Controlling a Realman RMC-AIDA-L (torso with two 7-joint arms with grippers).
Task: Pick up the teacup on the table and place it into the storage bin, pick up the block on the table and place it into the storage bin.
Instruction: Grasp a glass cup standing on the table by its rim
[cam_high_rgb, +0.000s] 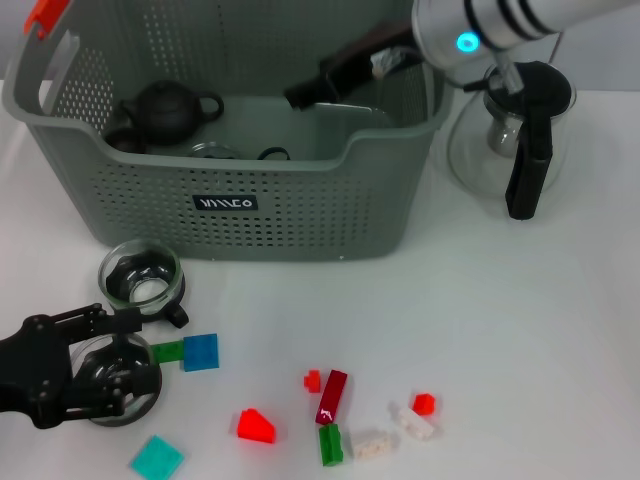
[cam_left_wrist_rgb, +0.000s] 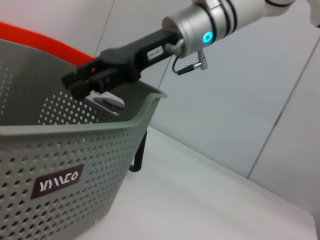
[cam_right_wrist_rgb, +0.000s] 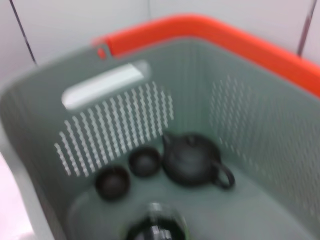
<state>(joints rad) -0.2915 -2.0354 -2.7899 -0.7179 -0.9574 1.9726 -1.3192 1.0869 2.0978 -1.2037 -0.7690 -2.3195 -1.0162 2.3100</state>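
Your right gripper (cam_high_rgb: 305, 92) hangs over the bin (cam_high_rgb: 240, 170), inside its right half; whether its fingers are spread or pressed together you cannot tell. Your left gripper (cam_high_rgb: 130, 345) sits low at the table's (cam_high_rgb: 520, 330) near left, fingers spread above a glass cup (cam_high_rgb: 118, 385). A second glass cup (cam_high_rgb: 141, 276) stands just in front of the bin. Blocks lie scattered nearby, a green one (cam_high_rgb: 200, 352) closest to your left gripper. In the bin sit a dark teapot (cam_high_rgb: 165, 108) and small dark cups (cam_right_wrist_rgb: 145, 161).
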